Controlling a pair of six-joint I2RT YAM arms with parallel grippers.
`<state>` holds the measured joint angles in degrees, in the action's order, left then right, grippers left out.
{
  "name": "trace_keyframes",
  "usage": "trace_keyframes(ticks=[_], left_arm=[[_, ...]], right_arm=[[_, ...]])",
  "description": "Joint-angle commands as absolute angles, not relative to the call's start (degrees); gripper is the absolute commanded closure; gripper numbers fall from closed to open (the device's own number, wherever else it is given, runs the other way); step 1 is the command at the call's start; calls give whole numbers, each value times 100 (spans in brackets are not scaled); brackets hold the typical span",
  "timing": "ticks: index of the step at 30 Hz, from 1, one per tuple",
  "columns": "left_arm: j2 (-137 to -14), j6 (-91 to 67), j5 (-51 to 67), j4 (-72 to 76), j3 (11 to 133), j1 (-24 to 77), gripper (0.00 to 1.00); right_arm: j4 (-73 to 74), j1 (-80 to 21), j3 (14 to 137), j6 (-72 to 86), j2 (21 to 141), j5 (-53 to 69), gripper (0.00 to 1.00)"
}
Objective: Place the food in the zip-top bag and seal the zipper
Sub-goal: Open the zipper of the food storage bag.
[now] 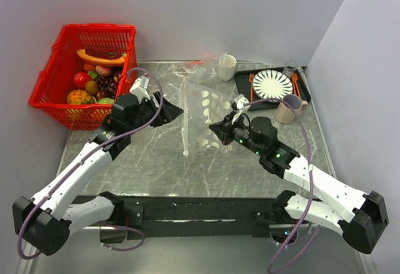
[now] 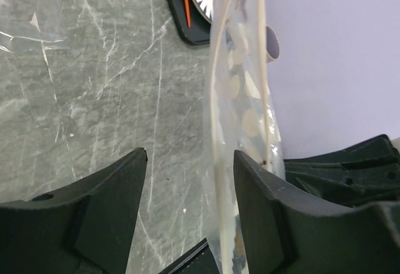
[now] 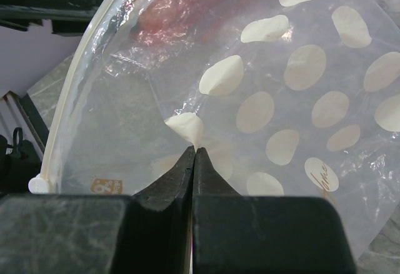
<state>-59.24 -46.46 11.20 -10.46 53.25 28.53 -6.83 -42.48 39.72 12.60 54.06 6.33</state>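
Observation:
The zip-top bag (image 1: pixel 201 112), clear plastic with white oval dots, stands up off the table's middle. My right gripper (image 1: pixel 219 127) is shut on a fold of its film (image 3: pixel 195 149). The zipper, a cream strip (image 3: pixel 69 99), curves along the bag's left edge and ends in a white tab (image 3: pixel 39 184). My left gripper (image 1: pixel 170 108) is open at the bag's left edge. In the left wrist view the strip (image 2: pixel 214 111) stands between my fingers (image 2: pixel 187 155), close to the right finger (image 2: pixel 262 199). The food (image 1: pixel 94 86) lies in the red basket.
The red basket (image 1: pixel 62 108) stands at the back left, also holding a curved orange piece (image 1: pixel 100 58) and dark grapes (image 1: pixel 110 86). Crinkled clear plastic (image 1: pixel 200 67) and a white cup (image 1: pixel 227 67) are behind. A black tray (image 1: pixel 242 85) with a striped plate, a glass (image 1: pixel 289 69) and a mauve mug (image 1: pixel 289 108) are at the back right.

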Motion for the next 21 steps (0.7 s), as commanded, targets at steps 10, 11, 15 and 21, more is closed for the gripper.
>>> trace_keyframes(ticks=[10, 11, 15, 21], left_arm=[[-6626, -4545, 1399, -295, 5440, 2874, 99], [-6618, -4431, 1197, -421, 5554, 2944, 99], [-6452, -3930, 38, -800, 5590, 3155, 99], [-6398, -3692, -553, -905, 5572, 3576, 99]], right_arm=[[-827, -4228, 4087, 1257, 5440, 1063, 52], [-774, -4236, 4174, 1266, 5458, 1029, 36], [-125, -4236, 4710, 1528, 5589, 563, 17], [343, -4228, 5536, 2222, 5879, 878, 33]])
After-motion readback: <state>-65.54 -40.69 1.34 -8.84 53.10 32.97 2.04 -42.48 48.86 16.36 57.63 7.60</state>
